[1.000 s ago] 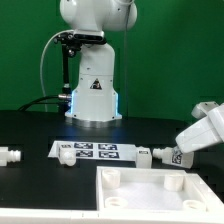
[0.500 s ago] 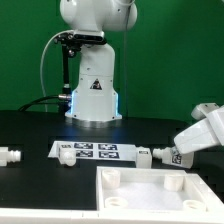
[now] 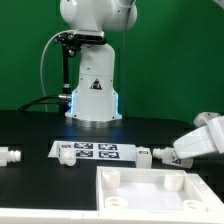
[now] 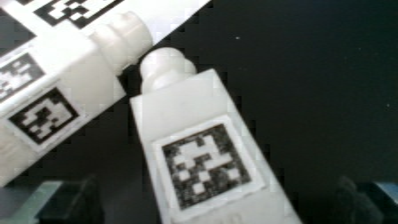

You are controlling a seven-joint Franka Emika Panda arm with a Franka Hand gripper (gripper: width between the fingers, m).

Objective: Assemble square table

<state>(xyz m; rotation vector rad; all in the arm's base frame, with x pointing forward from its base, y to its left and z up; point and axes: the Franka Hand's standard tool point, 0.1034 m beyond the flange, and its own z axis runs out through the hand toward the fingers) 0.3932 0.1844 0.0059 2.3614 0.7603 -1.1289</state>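
Hovering fully released above a white leg (image 4: 199, 140), the gripper (image 3: 176, 153) risked clipping the adjacent leg (image 4: 54, 100) if it closed off-centre.

This is a robotics lab, with a rig set up for camera tracking. A white robot arm base (image 3: 95, 90), bearing a warning-triangle sticker and glowing blue at its sides, stands on a matte black surface (image 3: 30, 130), and a black cable (image 3: 44, 70) loops off beside it. A plain green backdrop (image 3: 25, 50) fills the wall behind. The marker board (image 3: 95, 152) lies flat on the surface. Loose white plastic parts, such as a leg (image 4: 196, 130), carry printed black-and-white square tags (image 4: 210, 168).
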